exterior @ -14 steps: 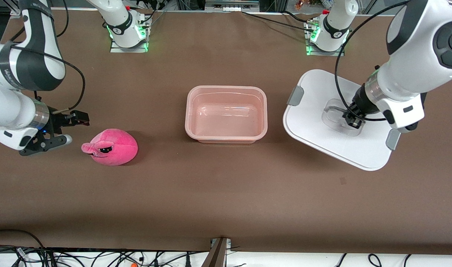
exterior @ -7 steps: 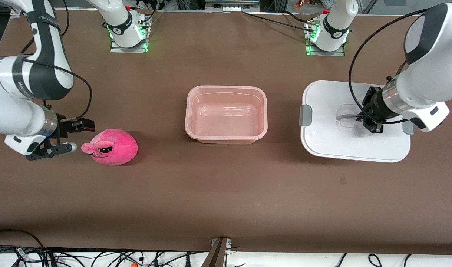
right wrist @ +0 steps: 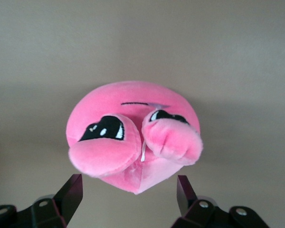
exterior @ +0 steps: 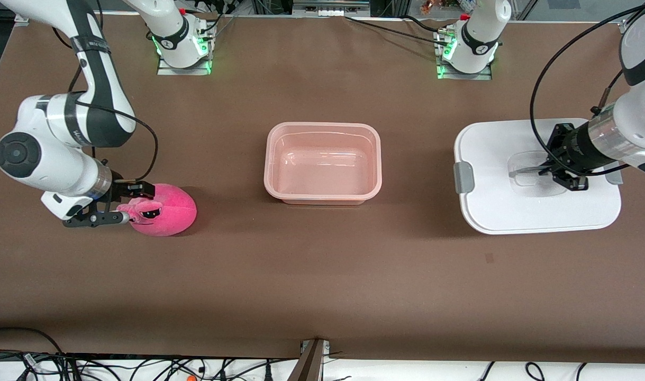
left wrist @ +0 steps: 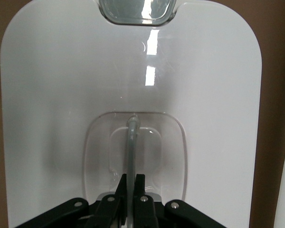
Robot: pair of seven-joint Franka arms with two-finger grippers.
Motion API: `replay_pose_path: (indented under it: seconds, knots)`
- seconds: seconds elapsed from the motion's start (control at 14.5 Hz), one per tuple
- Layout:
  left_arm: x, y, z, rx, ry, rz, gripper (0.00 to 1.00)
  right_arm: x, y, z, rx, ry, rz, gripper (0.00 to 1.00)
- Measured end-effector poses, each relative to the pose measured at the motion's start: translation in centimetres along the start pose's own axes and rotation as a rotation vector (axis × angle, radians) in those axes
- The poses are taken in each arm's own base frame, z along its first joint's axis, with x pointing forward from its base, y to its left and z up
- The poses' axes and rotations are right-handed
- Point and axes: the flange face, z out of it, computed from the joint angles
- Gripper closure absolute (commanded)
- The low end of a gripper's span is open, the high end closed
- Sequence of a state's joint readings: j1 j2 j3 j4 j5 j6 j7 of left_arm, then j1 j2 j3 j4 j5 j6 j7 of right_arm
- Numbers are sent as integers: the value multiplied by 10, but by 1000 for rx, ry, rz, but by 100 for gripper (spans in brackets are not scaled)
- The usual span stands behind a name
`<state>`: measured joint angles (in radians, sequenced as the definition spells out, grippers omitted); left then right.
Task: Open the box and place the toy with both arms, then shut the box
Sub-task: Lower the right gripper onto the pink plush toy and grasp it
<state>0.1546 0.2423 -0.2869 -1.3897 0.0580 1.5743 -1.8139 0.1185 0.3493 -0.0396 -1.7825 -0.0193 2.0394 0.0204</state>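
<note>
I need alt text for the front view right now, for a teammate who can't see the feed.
The open pink box sits empty mid-table. Its white lid is held up in the air toward the left arm's end, where the left gripper is shut on the lid's clear handle. Toward the right arm's end, the right gripper is open above the snout side of the pink plush toy.
</note>
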Motion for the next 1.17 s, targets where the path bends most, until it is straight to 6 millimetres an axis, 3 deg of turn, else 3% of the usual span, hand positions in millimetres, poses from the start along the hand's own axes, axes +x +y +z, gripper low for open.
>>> replay_pose_path:
  seconds: [0.14,0.28,0.69,1.03,1.17]
  knots:
    - [7,-4,4,-21,3,-16,100,-8,0,10,0,-22,15,11]
    - [13,-5,7,-36,4,-48,100,-13,0,6,1,-24,17,13]
    - [28,-2,6,-69,-3,-103,100,-3,0,17,3,72,17,17]
    - [30,-1,9,-68,-3,-118,100,1,-1,33,3,82,16,45]
    - [29,-1,11,-66,-4,-117,100,-3,-1,41,2,67,16,46]
